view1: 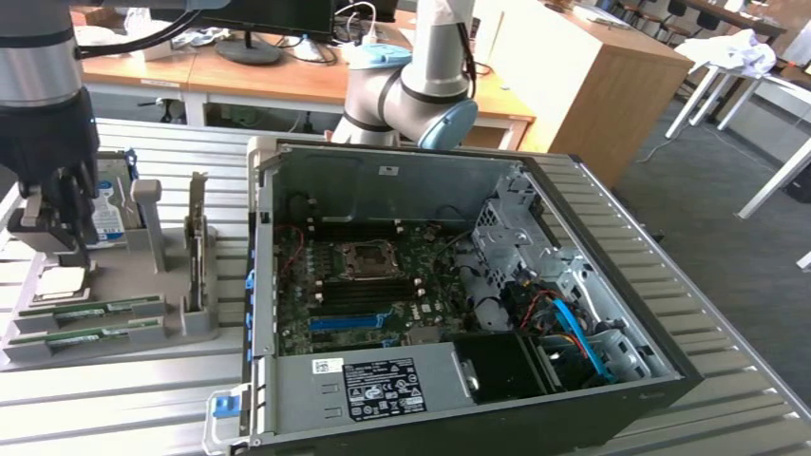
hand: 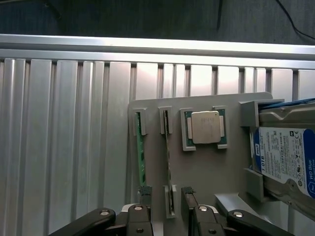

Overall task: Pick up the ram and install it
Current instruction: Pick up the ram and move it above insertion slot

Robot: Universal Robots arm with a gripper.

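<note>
The fingers stand half open and hold nothing. In the wrist view the gripper hangs over the grey holder with 1 finger on either side of the ram. The ram is a thin green stick seen edge-on in its slot (whether the pads touch it I cannot tell). A second stick stands in the next slot. On the ram's other side sit a processor and a hard drive.

In the exterior view the gripper is above the holder at the exterior view's left, near the processor. The ram and the second stick lie side by side. The open computer case stands well apart at the right.
</note>
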